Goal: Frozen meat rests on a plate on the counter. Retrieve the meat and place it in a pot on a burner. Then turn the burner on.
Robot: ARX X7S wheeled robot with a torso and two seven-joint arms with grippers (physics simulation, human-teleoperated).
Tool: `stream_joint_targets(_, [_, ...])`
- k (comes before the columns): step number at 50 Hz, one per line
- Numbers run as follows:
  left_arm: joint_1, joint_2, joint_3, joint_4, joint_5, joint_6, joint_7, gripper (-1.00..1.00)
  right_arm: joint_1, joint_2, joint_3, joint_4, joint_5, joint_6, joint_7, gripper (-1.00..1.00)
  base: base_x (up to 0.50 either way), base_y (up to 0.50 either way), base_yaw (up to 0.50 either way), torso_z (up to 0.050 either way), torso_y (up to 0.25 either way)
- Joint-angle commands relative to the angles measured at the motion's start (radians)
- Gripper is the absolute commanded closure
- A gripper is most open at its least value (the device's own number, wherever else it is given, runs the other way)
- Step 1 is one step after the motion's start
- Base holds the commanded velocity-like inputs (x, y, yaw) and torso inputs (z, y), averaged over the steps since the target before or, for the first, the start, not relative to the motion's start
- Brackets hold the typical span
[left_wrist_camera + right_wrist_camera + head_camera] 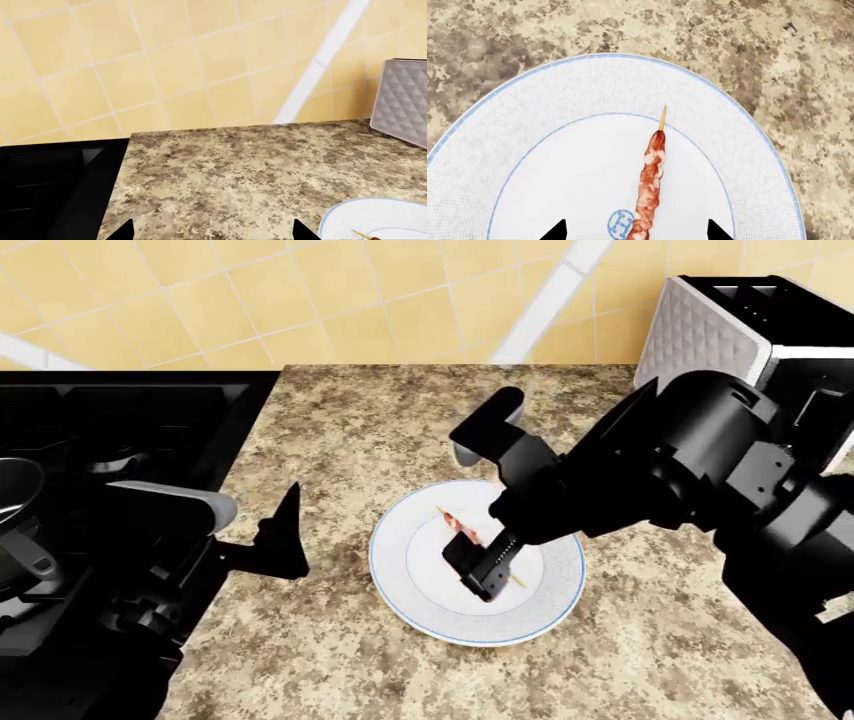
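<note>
My right end effector [635,231] hangs low over the frozen meat [650,185], fingers spread either side, gripping nothing. The meat lies on the plate [547,605] at centre frame in the head view, on the granite bench [360,430]. My left end effector [274,540], also released, hovers well left of the plate, near the stove top's edge.

A home kitchen — a simulator's render of one. Yellow wall tiles [307,300] back a speckled granite-look worktop [347,430], a black stove top [134,420] sits flush beside it, and a quilted silver countertop appliance [727,335] stands at the wall — plain domestic fittings.
</note>
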Motion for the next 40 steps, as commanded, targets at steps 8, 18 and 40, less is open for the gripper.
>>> stream_joint_targets(8, [0.007, -0.001, 0.002, -0.013, -0.001, 0.012, -0.004, -1.0, -0.008, -0.002, -0.034, 0.013, -0.015, -0.018, -0.021, -1.0, 0.0, 0.0, 0.0, 0.0, 0.0])
stream_joint_targets(18, [0.006, -0.004, 0.002, -0.016, -0.005, 0.013, -0.007, -1.0, -0.008, -0.007, -0.045, 0.021, -0.018, -0.025, -0.029, -1.0, 0.0, 0.0, 0.0, 0.0, 0.0])
stream_joint_targets(40, [0.007, -0.005, 0.009, -0.036, -0.006, 0.026, -0.01, -1.0, -0.008, -0.014, -0.078, 0.044, -0.035, -0.049, -0.058, -1.0, 0.0, 0.0, 0.0, 0.0, 0.0])
